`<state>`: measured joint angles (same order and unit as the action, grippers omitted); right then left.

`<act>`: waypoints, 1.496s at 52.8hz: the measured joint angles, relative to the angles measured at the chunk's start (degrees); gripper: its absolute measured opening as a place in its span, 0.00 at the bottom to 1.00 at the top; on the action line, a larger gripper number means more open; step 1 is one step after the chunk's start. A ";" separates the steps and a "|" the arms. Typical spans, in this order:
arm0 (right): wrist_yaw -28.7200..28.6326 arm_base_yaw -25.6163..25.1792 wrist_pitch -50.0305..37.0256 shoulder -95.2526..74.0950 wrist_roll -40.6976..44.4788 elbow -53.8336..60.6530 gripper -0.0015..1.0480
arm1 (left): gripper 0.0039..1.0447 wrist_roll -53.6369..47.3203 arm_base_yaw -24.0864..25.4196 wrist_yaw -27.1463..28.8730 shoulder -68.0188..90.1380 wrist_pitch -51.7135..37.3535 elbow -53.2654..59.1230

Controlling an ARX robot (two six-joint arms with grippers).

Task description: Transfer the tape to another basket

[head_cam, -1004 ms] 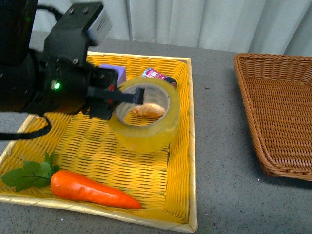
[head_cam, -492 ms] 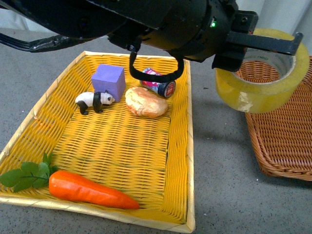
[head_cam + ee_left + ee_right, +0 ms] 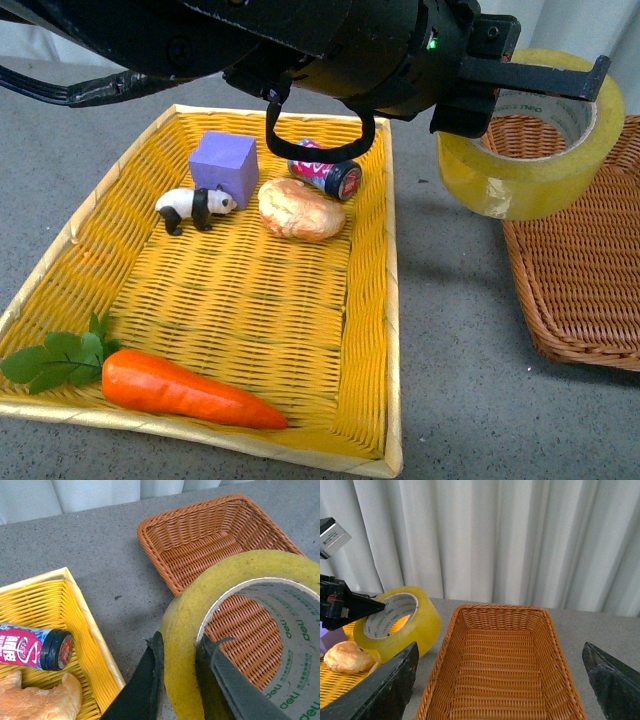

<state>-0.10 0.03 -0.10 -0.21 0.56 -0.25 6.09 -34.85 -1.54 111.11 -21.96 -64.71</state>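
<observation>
Gripping the tape (image 3: 520,170) by its wall, the L gripper (image 3: 545,80) has one finger through the white printed core and the other outside, jaws narrowed onto the roll. The wrist cam shows the same pinch, L gripper (image 3: 182,680) on tape (image 3: 185,615), w/ brown weave visible through the core. The roll hangs tilted in the air toward the bench's right edge, over the rim of the basket (image 3: 580,260) on the side facing the yellow tray (image 3: 390,300); it doesn't rest in either. The basket (image 3: 200,545) sits at the right edge of the bench, apart from the tray, w/ grey benchtop between them.

The R gripper (image 3: 498,680) is above the basket (image 3: 495,665), jaws wide apart and holding nothing; its cam sees the tape (image 3: 415,625) beside the basket rim, w/ a pale curtain (image 3: 520,540) along the far edge.

In the tray, toward the far edge: purple block (image 3: 224,165), toy panda (image 3: 192,208), bread roll (image 3: 300,210), pink tube (image 3: 325,172). A carrot (image 3: 190,392) lies near the front left corner.
</observation>
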 joint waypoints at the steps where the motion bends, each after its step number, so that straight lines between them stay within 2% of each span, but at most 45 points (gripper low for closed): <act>1: 0.00 0.00 0.00 0.00 0.00 0.00 0.91 | 0.14 0.02 0.00 0.00 0.00 0.00 0.00; 10: 0.31 0.02 0.09 -0.07 0.00 -0.02 0.91 | 0.14 0.15 0.00 -0.13 0.00 0.00 0.00; 13: 8.92 1.55 6.93 -4.94 1.68 -3.23 0.91 | 0.14 0.22 0.02 -0.11 0.00 0.00 0.00; 15: 9.25 0.09 7.69 -10.08 1.95 -5.18 0.91 | 0.14 0.20 0.11 -0.09 0.00 0.00 0.00; 21: 2.19 -5.57 3.63 -22.10 2.71 -10.05 0.91 | 0.14 0.22 0.11 -0.09 -0.02 0.00 0.00; 26: -6.21 -9.68 1.22 -33.73 3.43 -16.79 0.91 | 0.14 0.22 0.11 -0.11 -0.02 0.00 0.00; 36: -17.33 -11.21 4.79 -52.15 8.66 -30.10 0.91 | 0.14 0.22 0.11 -0.11 -0.02 0.00 0.00; 40: -20.55 -10.67 8.46 -58.95 12.50 -35.85 0.91 | 0.14 0.22 0.11 -0.09 -0.02 0.00 0.00; 47: -21.49 -8.55 12.98 -68.19 18.75 -44.19 0.91 | 0.14 0.22 0.13 -0.04 -0.02 0.00 0.00; 55: -19.34 -4.00 13.81 -78.38 26.97 -52.70 0.91 | 0.14 0.22 0.13 -0.17 -0.02 0.00 0.00; 62: -18.23 1.01 18.62 -89.00 34.38 -61.66 0.91 | 0.14 0.22 0.13 -0.13 -0.02 0.00 0.00; 79: -19.32 4.98 26.97 -102.01 40.02 -78.40 0.91 | 0.14 0.22 0.13 -0.13 -0.02 0.00 0.00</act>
<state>-19.42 5.02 26.87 -102.21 40.58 -78.65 6.31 -34.72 -1.67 111.09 -21.96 -64.71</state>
